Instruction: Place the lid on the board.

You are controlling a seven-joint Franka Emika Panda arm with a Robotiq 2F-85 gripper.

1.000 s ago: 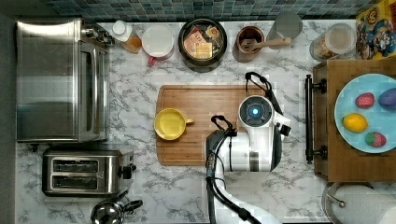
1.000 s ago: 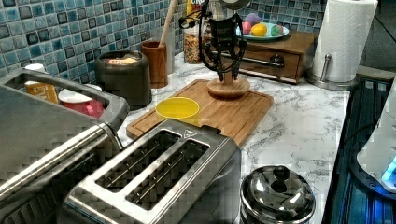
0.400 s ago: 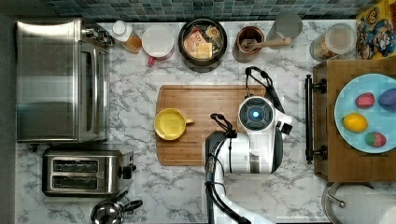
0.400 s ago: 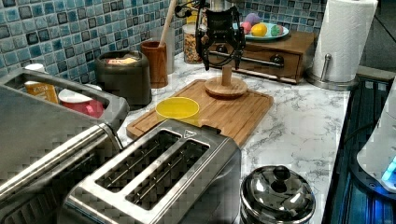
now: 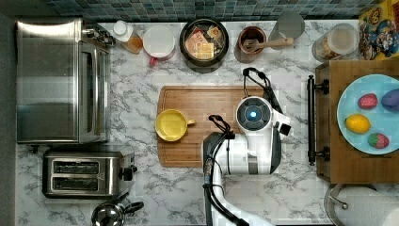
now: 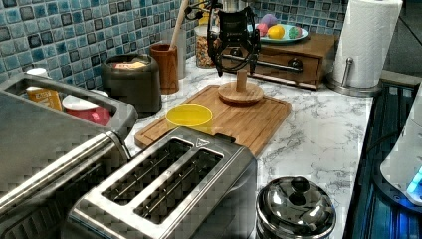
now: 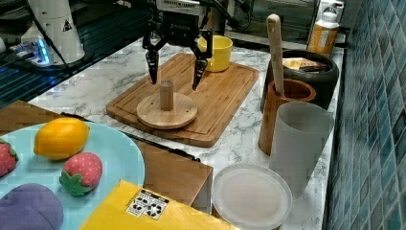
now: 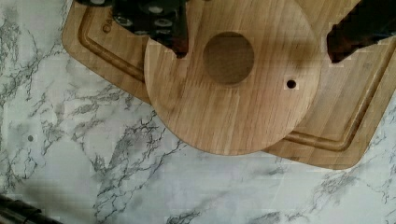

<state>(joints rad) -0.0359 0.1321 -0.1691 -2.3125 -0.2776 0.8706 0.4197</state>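
Your gripper (image 7: 174,75) hangs wide open and empty just above the lid (image 7: 166,109), which rests at the board (image 7: 225,96) corner overhanging its groove, so a careless sideways retreat could clip the knob.

lid (image 6: 241,91): in the top view, hidden under the arm
board (image 5: 197,101): right end covered by the arm

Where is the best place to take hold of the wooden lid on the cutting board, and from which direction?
Grip the lid by its upright central knob, coming straight down from above. The disc lies flat on the board, so its rim offers little to pinch.
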